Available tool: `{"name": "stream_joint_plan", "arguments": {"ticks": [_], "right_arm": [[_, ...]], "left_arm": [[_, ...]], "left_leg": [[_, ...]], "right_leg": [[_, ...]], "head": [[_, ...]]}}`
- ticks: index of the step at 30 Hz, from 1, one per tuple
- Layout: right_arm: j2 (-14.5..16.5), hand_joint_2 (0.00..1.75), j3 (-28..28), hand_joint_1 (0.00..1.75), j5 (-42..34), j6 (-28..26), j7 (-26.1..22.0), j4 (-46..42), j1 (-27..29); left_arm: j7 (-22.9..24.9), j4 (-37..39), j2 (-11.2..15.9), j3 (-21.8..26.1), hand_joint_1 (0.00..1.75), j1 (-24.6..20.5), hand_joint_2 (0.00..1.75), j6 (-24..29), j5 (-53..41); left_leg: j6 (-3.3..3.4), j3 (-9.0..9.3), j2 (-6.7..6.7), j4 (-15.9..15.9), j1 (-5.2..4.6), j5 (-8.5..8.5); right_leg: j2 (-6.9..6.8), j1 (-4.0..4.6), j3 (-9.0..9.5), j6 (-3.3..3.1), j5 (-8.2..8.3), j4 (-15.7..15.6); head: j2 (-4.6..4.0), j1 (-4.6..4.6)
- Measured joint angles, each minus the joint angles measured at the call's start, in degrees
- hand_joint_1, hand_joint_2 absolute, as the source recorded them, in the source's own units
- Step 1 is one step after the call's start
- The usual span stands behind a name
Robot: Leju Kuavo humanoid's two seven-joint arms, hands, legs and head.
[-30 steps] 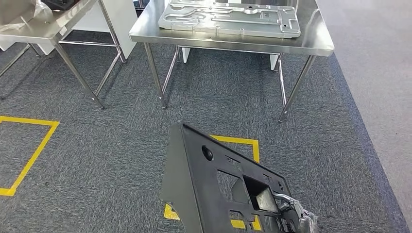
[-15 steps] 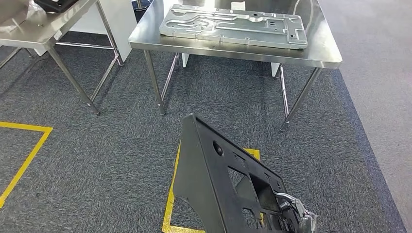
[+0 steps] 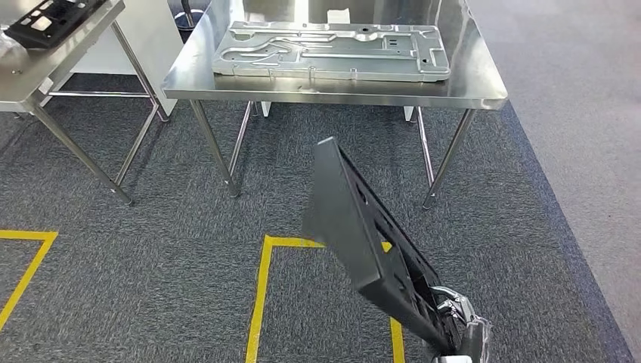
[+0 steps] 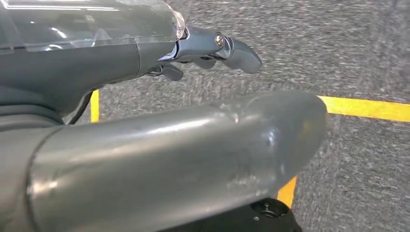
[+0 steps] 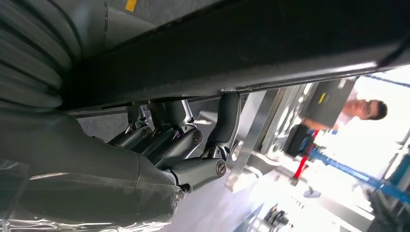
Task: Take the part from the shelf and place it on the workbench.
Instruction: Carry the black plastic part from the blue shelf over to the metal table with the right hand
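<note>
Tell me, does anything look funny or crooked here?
Yes: the flat black plastic panel with cut-out holes is tilted steeply, held by just its lower end in the right hand, its far corner sticking up in the air. The silver stamped metal plate lies flat on the steel workbench, and nothing looks spilled or broken.

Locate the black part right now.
In the head view, the black part is held up by the right hand, low and right, above the yellow floor marking, short of the steel workbench.

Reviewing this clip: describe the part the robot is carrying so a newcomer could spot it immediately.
Start at the steel workbench bearing a silver metal panel. On the near side, over the grey carpet, the right hand grips a black plastic panel, tilted on edge; it has cutouts.
</note>
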Motion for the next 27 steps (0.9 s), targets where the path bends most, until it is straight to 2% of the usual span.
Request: {"name": "stream_joint_plan", "arguments": {"ticks": [1, 2, 4, 6, 7, 8, 10, 11, 12, 13, 14, 15, 16, 17, 18, 20, 21, 23, 24, 25, 26, 27], "right_arm": [[0.0, 1.75, -0.1, 1.75, 1.1, -1.4, 1.5, 0.2, -0.8], [0.0, 1.75, -0.3, 1.75, 2.7, -3.1, 3.0, 0.5, -1.7], [0.0, 1.75, -0.9, 1.75, 6.2, -6.9, 5.5, 1.1, -3.6], [-0.2, 1.75, -1.6, 1.75, 8.3, -9.1, 6.8, 1.5, -5.4], [-0.2, 1.75, -1.8, 1.75, 8.7, -9.6, 7.0, 1.6, -6.2], [-0.2, 1.75, -2.0, 1.75, 9.0, -9.7, 7.1, 1.8, -6.8], [-0.3, 1.75, -2.4, 1.75, 9.2, -9.8, 7.2, 2.1, -7.4], [-0.4, 1.75, -2.5, 1.75, 9.2, -9.8, 7.3, 2.3, -7.5], [-0.4, 1.75, -2.7, 1.75, 9.2, -9.8, 7.3, 2.5, -7.6], [-0.5, 1.75, -2.8, 1.75, 9.3, -9.8, 7.3, 2.7, -7.6], [-0.5, 1.75, -2.9, 1.75, 9.3, -9.8, 7.3, 2.8, -7.7], [-0.5, 1.75, -3.0, 1.75, 9.6, -10.0, 7.5, 3.0, -7.9], [-0.6, 1.75, -3.2, 1.75, 10.4, -10.5, 7.9, 3.1, -8.1], [-0.6, 1.75, -3.3, 1.75, 12.1, -11.5, 8.7, 3.3, -8.4], [-0.7, 1.75, -3.6, 1.75, 15.0, -12.9, 10.0, 3.6, -8.9], [-0.9, 1.75, -4.6, 1.75, 23.3, -15.9, 13.1, 4.2, -11.2], [-1.0, 1.75, -5.2, 1.75, 28.2, -16.9, 14.9, 4.7, -12.9], [-1.8, 1.75, -5.9, 1.75, 37.6, -17.7, 18.6, 6.6, -16.8], [-2.3, 1.75, -6.1, 1.75, 42.4, -17.7, 20.4, 7.9, -18.7], [-3.0, 1.75, -6.2, 1.75, 46.9, -17.3, 21.8, 9.4, -20.6], [-4.0, 1.75, -6.0, 1.75, 50.8, -16.3, 23.2, 10.9, -22.4], [-5.3, 1.75, -5.5, 1.75, 53.7, -14.9, 24.8, 12.6, -24.1]], "left_arm": [[0.2, 0.1, 0.1, -0.2, 0.0, 0.0, 0.0, 0.0, -0.4], [0.5, 0.1, 0.2, -0.4, 0.0, 0.0, 0.0, -0.1, -0.8], [1.1, 0.3, 0.4, -0.8, 0.0, -0.1, 0.0, 0.0, -1.4], [1.3, 0.5, 0.4, -1.2, 0.0, -0.1, 0.0, 0.0, -1.6], [1.4, 0.6, 0.4, -1.4, 0.0, -0.3, 0.0, 0.0, -1.7], [1.4, 0.7, 0.4, -1.6, 0.0, -0.4, 0.0, 0.0, -1.7], [1.4, 0.9, 0.4, -1.7, 0.0, -0.5, 0.0, 0.0, -1.7], [1.4, 0.9, 0.4, -1.8, 0.0, -0.5, 0.0, 0.0, -1.7], [1.4, 1.0, 0.4, -1.8, 0.0, -0.4, 0.0, 0.0, -1.7], [1.4, 1.1, 0.4, -1.8, 0.0, -0.3, 0.0, 0.0, -1.7], [1.4, 1.2, 0.4, -1.8, 0.0, -0.2, 0.0, 0.0, -1.7], [1.5, 1.3, 0.4, -1.8, 0.0, -0.1, 0.0, 0.0, -1.8], [1.6, 1.4, 0.4, -1.9, 0.0, -0.1, 0.0, 0.0, -2.0], [1.7, 1.5, 0.4, -2.0, 0.0, -0.2, 0.0, 0.0, -2.3], [1.9, 1.6, 0.4, -2.2, 0.0, -0.2, 0.0, 0.0, -2.7], [2.3, 1.6, 0.5, -2.8, 0.0, -0.4, 0.0, 0.0, -3.5], [2.4, 1.7, 0.6, -3.1, 0.0, -0.5, 0.0, 0.0, -3.9], [2.5, 1.8, 0.8, -3.6, 0.0, -1.0, 0.0, 0.0, -4.6], [2.5, 1.9, 1.0, -3.9, 0.0, -1.2, 0.0, -0.1, -4.9], [2.5, 2.0, 1.1, -4.2, 0.0, -1.4, 0.0, -0.2, -5.1], [2.5, 2.0, 1.2, -4.5, 0.0, -1.4, 0.0, -0.3, -5.4], [2.4, 2.1, 1.3, -4.7, 0.0, -1.3, 0.0, -0.4, -5.6]], "left_leg": [[0.43, 0.34, -0.05, -2.3, -0.34, 1.83], [0.84, 0.64, -0.1, -3.8, -0.67, 2.96], [1.51, 1.37, -0.38, -4.9, -0.93, 2.92], [2.27, 3.1, -0.54, -6.3, -0.59, 3.68], [2.51, 3.96, -0.55, -6.8, -0.41, 3.72], [2.65, 4.67, -0.56, -7.1, -0.26, 3.69], [2.65, 5.52, -0.72, -7.4, -0.16, 3.01], [2.53, 5.99, -0.82, -7.4, -0.11, 2.54], [2.4, 6.62, -0.93, -7.4, -0.04, 1.96], [2.23, 7.42, -1.02, -7.4, 0.07, 1.3], [2.04, 8.3, -1.06, -7.4, 0.18, 0.59], [1.81, 9.13, -1.08, -7.4, 0.27, -0.18], [1.51, 9.89, -1.13, -7.5, 0.31, -0.87], [1.13, 10.34, -1.13, -7.7, 0.3, -1.45], [0.7, 10.95, -1.09, -7.8, 0.25, -1.78], [-0.19, 11.43, -0.92, -7.5, 0.16, -1.37], [-0.51, 11.3, -0.81, -6.2, 0.19, -0.74], [-0.87, 8.47, -0.69, -0.8, 0.3, -0.24], [-0.92, 6.26, -0.69, 2.7, 0.35, -0.95], [-0.96, 3.66, -0.7, 5.8, 0.35, -2.57], [-0.98, 1.32, -0.69, 7.9, 0.35, -4.56], [-0.95, -0.65, -0.69, 8.6, 0.34, -6.27]], "right_leg": [[0.15, -0.02, 0.45, 0.26, -0.46, 0.0], [0.28, -0.09, 0.82, 0.64, -0.87, -0.2], [0.51, -0.16, 1.51, 1.59, -0.74, 0.2], [0.34, -0.15, 1.69, 2.3, -0.25, 2.0], [0.27, -0.17, 0.87, 2.57, -0.45, 3.8], [0.18, -0.26, -0.82, 2.88, -1.16, 6.5], [0.11, -0.52, -5.58, 3.6, -3.83, 12.2], [0.08, -0.67, -7.7, 3.91, -5.08, 14.0], [0.06, -0.81, -9.16, 4.12, -5.55, 14.2], [0.04, -0.94, -9.83, 4.28, -4.74, 12.7], [0.0, -1.03, -9.86, 4.32, -2.57, 9.9], [-0.11, -1.1, -9.63, 4.24, 1.06, 6.8], [-0.3, -1.0, -9.53, 4.01, 3.85, 4.1], [-0.48, -0.83, -9.43, 3.56, 5.94, 2.5], [-0.53, -0.69, -9.37, 3.03, 6.96, 1.7], [-0.25, -0.61, -8.55, 1.98, 6.35, 1.2], [-0.06, -0.72, -7.76, 1.53, 6.11, 0.7], [0.09, -0.85, -5.92, 0.79, 5.49, -0.3], [0.06, -0.85, -5.1, 0.55, 5.05, -0.7], [0.08, -0.83, -4.3, 0.42, 4.55, -0.9], [0.13, -0.82, -3.52, 0.37, 4.02, -1.1], [0.22, -0.79, -2.61, 0.38, 3.37, -1.2]], "head": [[-0.01, 0.03], [-0.01, 0.05], [-0.01, 0.03], [0.0, 0.09], [0.0, 0.21], [0.0, 0.35], [0.01, 0.52], [0.01, 0.52], [0.01, 0.49], [0.01, 0.51], [0.01, 0.51], [0.0, 0.57], [0.0, 0.54], [0.0, 0.52], [0.0, 0.48], [0.01, 0.34], [0.01, 0.27], [0.01, -0.07], [0.01, -0.21], [0.01, -0.37], [0.01, -0.44], [0.01, -0.54]]}}
